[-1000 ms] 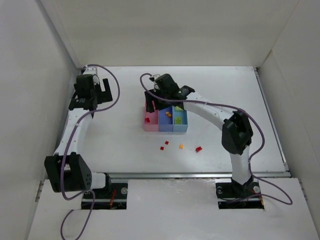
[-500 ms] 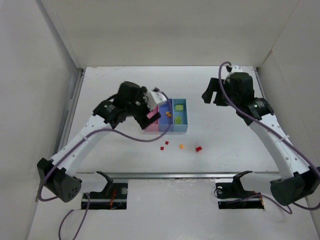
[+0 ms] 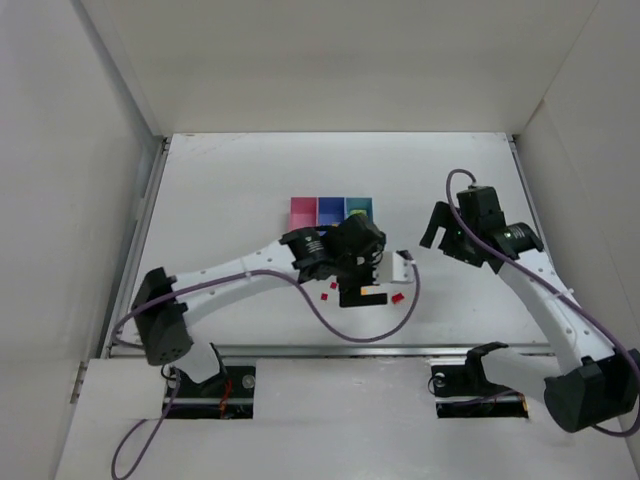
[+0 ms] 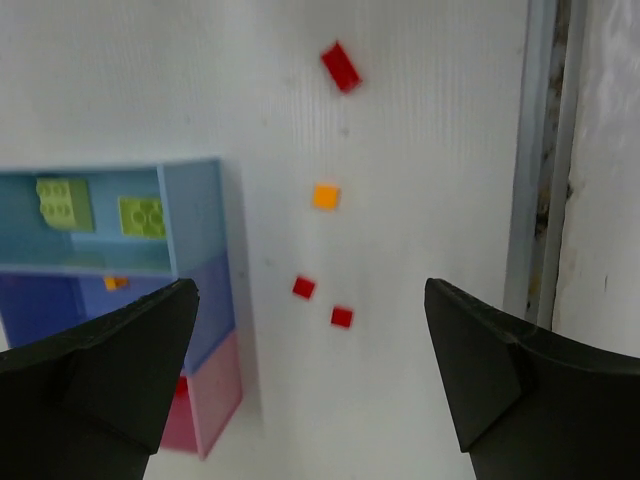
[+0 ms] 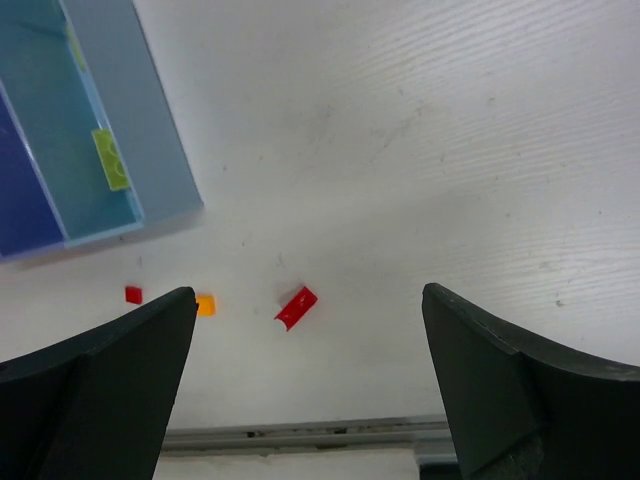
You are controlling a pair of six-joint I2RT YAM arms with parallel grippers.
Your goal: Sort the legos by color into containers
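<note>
The joined bins stand mid-table: pink point(image 3: 302, 207), blue-violet point(image 3: 330, 206), light blue point(image 3: 358, 206); my left arm hides their front. In the left wrist view the light blue bin point(image 4: 192, 215) holds two yellow-green bricks point(image 4: 142, 216), the blue-violet bin point(image 4: 215, 300) an orange one point(image 4: 115, 283), and the pink bin point(image 4: 215, 395) a red one. Loose on the table are a red brick point(image 4: 341, 66), an orange one point(image 4: 325, 196) and two small red ones point(image 4: 303, 288). My left gripper point(image 3: 362, 296) hangs open and empty above them. My right gripper point(image 3: 445, 235) is open and empty, to the right of the red brick point(image 5: 296, 307).
A metal rail point(image 3: 400, 350) runs along the table's near edge, just past the loose bricks. White walls enclose the table at the left, back and right.
My left arm has swung from the bins to the loose bricks near the front edge. My right arm has come nearer. The bins and bricks have not moved.
</note>
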